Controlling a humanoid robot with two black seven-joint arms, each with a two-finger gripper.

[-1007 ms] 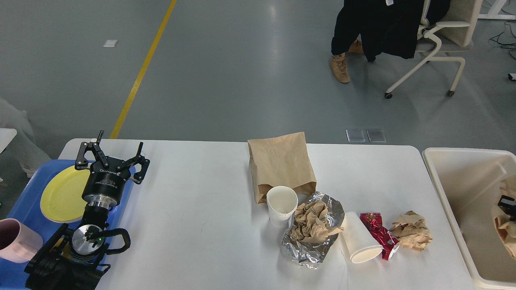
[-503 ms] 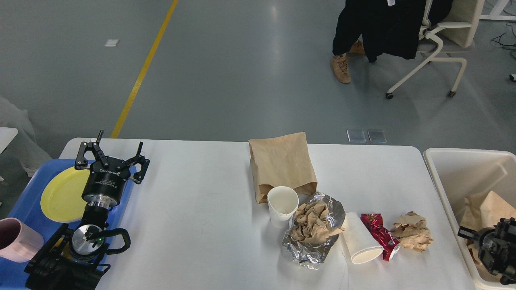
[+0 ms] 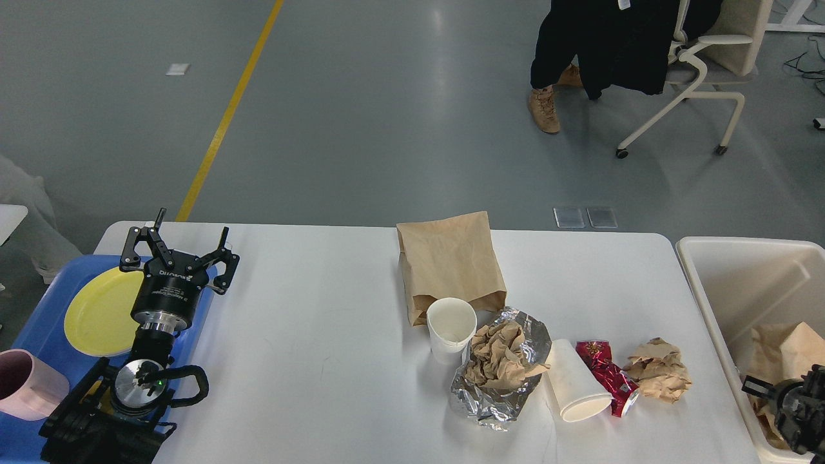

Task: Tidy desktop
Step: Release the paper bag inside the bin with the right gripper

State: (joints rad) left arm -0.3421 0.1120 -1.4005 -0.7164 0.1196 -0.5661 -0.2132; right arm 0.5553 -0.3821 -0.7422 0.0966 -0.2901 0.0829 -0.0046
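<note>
A: How far along?
B: Partway, I judge; paper (image 3: 783, 345) lies in the bin (image 3: 741, 283); bag (image 3: 449, 264), cups (image 3: 451, 327), foil (image 3: 499, 370), crushed can crowd the desktop's (image 3: 309, 348) middle and right.
A: Grippers?
B: Left gripper (image 3: 177, 248) spread wide, empty, at the left edge; right gripper (image 3: 760, 388) over the bin, can't tell.

The floor (image 3: 387, 116) was smooth grey, glossy enough to carry a pale streak of overhead light near the top centre. A yellow line (image 3: 225, 116) ran diagonally across it from the upper edge toward the lower left. A small white patch (image 3: 176, 69) lay left of that line. Two grey floor plates (image 3: 585, 217) sat side by side. At upper right stood a white-framed office chair (image 3: 699, 71) on castors, with dark clothing (image 3: 619, 45) draped over it, and a person's tan boots (image 3: 544, 109) just beside it. Cables (image 3: 799, 61) trailed at the far right.
</note>
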